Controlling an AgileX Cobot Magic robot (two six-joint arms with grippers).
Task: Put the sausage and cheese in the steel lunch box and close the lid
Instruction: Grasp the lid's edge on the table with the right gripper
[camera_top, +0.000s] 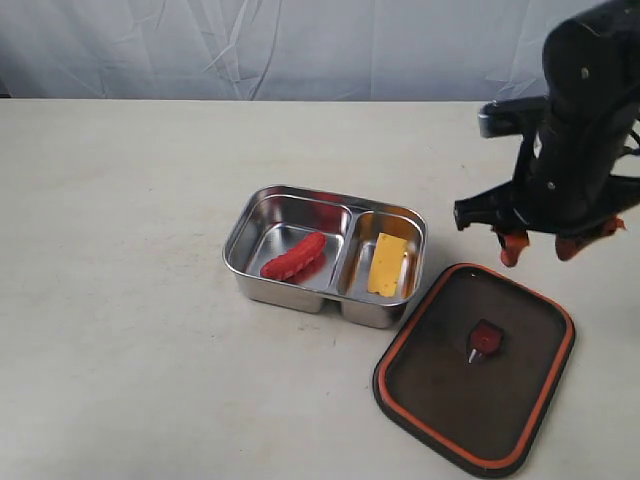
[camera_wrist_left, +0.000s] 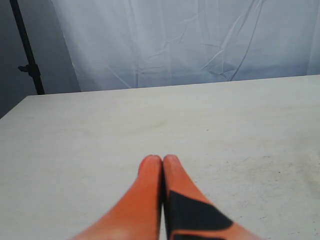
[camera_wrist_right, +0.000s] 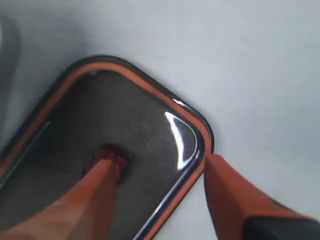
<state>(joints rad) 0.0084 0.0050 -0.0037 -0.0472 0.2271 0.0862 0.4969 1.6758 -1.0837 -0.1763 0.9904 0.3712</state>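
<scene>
The steel lunch box (camera_top: 243, 240) sits mid-table with the red sausage (camera_top: 293, 256) in its larger left compartment and the yellow cheese (camera_top: 388, 264) in the smaller right one. The dark lid (camera_top: 440, 385) with an orange rim lies flat on the table to the box's right, its red valve tab (camera_top: 485, 340) facing up. My right gripper (camera_top: 542, 247) hovers open above the lid's far edge. In the right wrist view the lid (camera_wrist_right: 145, 125) lies under the right gripper (camera_wrist_right: 160, 162), whose fingers straddle its corner rim. My left gripper (camera_wrist_left: 163, 159) is shut, empty, above bare table.
A pale table (camera_top: 120, 200) stretches all round the box, with a white cloth backdrop (camera_top: 280, 45) behind it. A dark stand pole (camera_wrist_left: 27, 55) rises at the table's far corner in the left wrist view.
</scene>
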